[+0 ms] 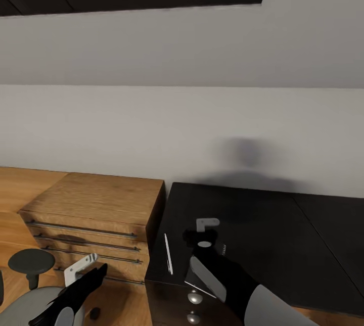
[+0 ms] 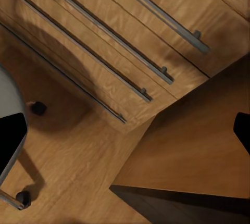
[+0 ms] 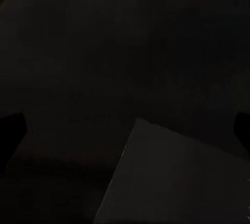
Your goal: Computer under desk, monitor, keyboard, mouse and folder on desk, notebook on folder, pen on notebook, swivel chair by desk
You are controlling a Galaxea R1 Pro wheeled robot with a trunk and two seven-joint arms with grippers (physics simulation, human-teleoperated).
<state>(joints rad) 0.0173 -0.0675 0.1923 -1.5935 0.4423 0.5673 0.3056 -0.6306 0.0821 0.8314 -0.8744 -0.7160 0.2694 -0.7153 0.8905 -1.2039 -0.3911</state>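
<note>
Head view: my right gripper [image 1: 205, 237] hung low over the near end of the desk [image 1: 263, 225], jaws too dark to read, with the pen [image 1: 168, 253] lying just beside it on the black top. My left gripper [image 1: 83, 268], fingers apart and empty, hovered over the swivel chair [image 1: 25, 306]; beyond stood a wooden dresser [image 1: 96, 199] against the grey wall [image 1: 182, 124].
</note>
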